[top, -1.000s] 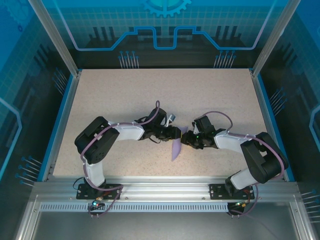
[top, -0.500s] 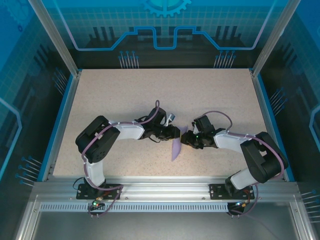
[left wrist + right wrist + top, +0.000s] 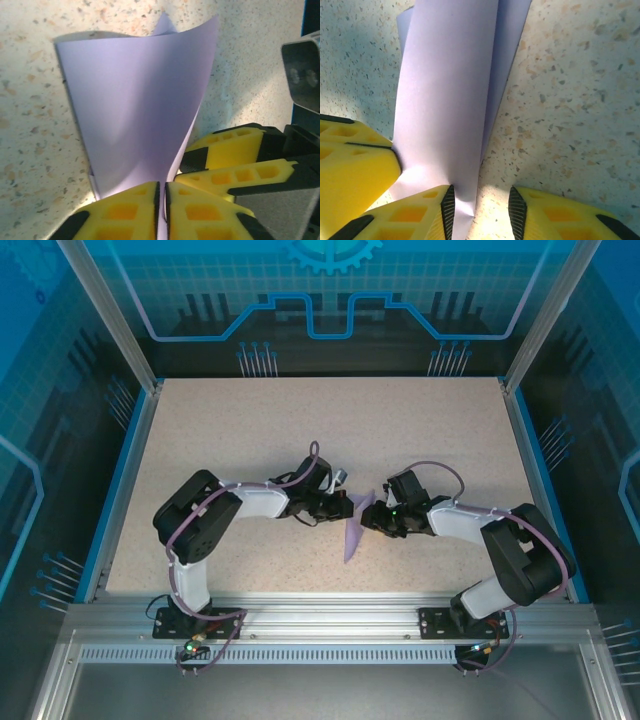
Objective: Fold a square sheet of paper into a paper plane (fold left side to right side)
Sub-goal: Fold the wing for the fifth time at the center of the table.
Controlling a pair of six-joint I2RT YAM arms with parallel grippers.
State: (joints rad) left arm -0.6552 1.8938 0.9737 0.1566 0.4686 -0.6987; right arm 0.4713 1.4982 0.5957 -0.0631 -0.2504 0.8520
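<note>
At tabletop (image 3: pixel 250 420) centre, left jaws pinching paper (image 3: pixel 135 100)

- A robotics lab test cell, seen from above and from cameras on the robot's wrists.
- A speckled beige worktop (image 3: pixel 250 420) with a blue rim (image 3: pixel 122 490) sits inside a cage of silver aluminium posts (image 3: pixel 105 310).
- Blue see-through wall panels (image 3: pixel 200 290), printed with grid lines, circuit-style tracks and a gear emblem (image 3: pixel 333 252), close off the back and sides.
- Two white-and-black robot arms, the left arm (image 3: pixel 245 503) and the right arm (image 3: pixel 470 525), are bolted to a slotted metal rail (image 3: pixel 330 625) at the near edge, with grey-purple cables (image 3: pixel 430 468) looping along them.
- The left pincer (image 3: pixel 161 190) and the right pincer (image 3: pixel 480 200) have yellow moulded fingers tipped in black.
</note>
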